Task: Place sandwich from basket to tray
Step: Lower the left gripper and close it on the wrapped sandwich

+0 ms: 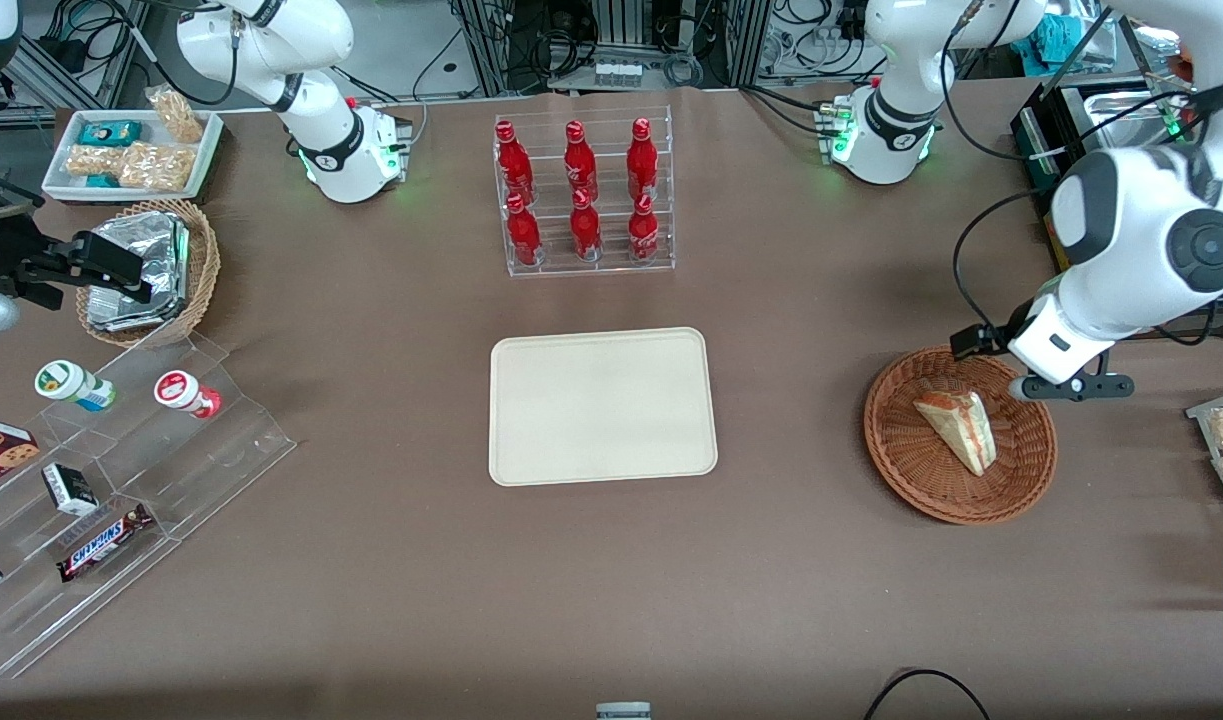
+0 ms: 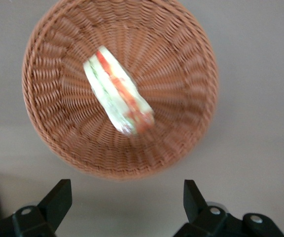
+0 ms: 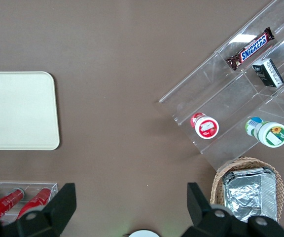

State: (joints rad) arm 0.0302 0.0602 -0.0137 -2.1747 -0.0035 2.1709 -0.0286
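Sandwich (image 1: 958, 428) lying on its side inside the reddish-brown wicker basket (image 1: 1021, 480), toward the working arm's end of the table; orange-red and pale green filling layers showing along one edge in the wrist view (image 2: 118, 90). Basket (image 2: 181, 143) resting on the brown table (image 1: 371, 560), well apart from the cream tray (image 1: 602, 405). Tray lying flat near the table's middle, nearer the front camera than the clear rack (image 1: 584, 196) holding 6 red bottles (image 1: 580, 190). Left gripper (image 2: 124, 200) hovering above the basket's rim, beside the sandwich and not touching it; 2 fingers (image 2: 58, 197) spread wide, nothing between them. Toward the parked arm's end: tan basket of foil packets (image 1: 146, 270) and a clear stepped stand (image 1: 121, 500) with a Snickers bar (image 1: 104, 542).
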